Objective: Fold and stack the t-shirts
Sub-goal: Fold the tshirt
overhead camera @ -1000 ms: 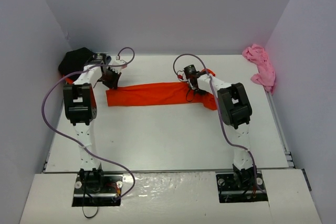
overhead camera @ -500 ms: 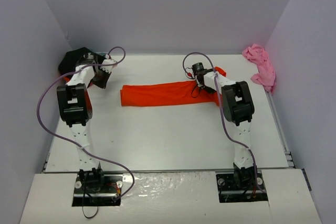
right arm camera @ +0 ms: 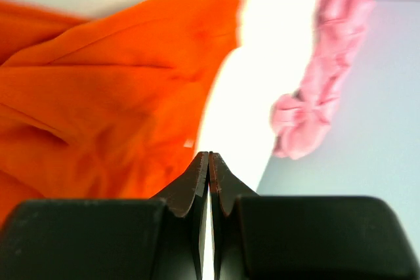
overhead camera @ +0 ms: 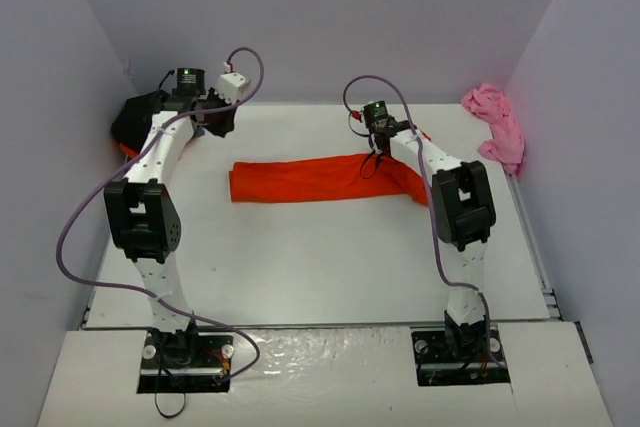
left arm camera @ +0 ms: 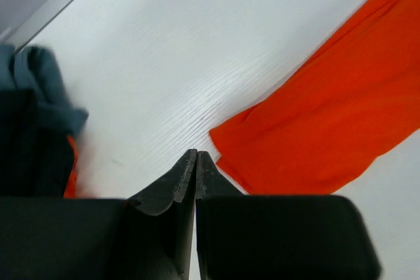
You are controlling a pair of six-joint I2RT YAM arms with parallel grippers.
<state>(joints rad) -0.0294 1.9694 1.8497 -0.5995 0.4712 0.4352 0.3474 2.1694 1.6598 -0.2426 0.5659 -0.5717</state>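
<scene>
**Worktop (overhead camera: 300, 257), white, walled on three sides.**

1. Orange-red t-shirt (overhead camera: 310, 179) (left arm camera: 328, 122) (right arm camera: 111, 96): folded into a long narrow strip, lying flat across the far half of the worktop, running left to right. Its right end is bunched and thicker beneath the right arm.
2. Black t-shirt (overhead camera: 138, 115) (left arm camera: 42, 90): crumpled heap in the far left corner. An orange-red sliver (left arm camera: 70, 168) of cloth shows at its near edge; how much lies under the heap cannot be told.
3. Pink t-shirt (overhead camera: 497, 127) (right arm camera: 328, 63): crumpled, far right corner, resting against the right wall (overhead camera: 580, 147).
4. Left gripper (overhead camera: 218, 117) (left arm camera: 195, 155): jaws pressed fully together, nothing between them. Raised over bare worktop, between the black heap and the strip's left end, clear of both.
5. Right gripper (overhead camera: 372, 162) (right arm camera: 209, 157): jaws pressed fully together, holding nothing. Positioned over the right end of the orange-red strip, near its edge; whether the tips touch the cloth cannot be told.
</scene>
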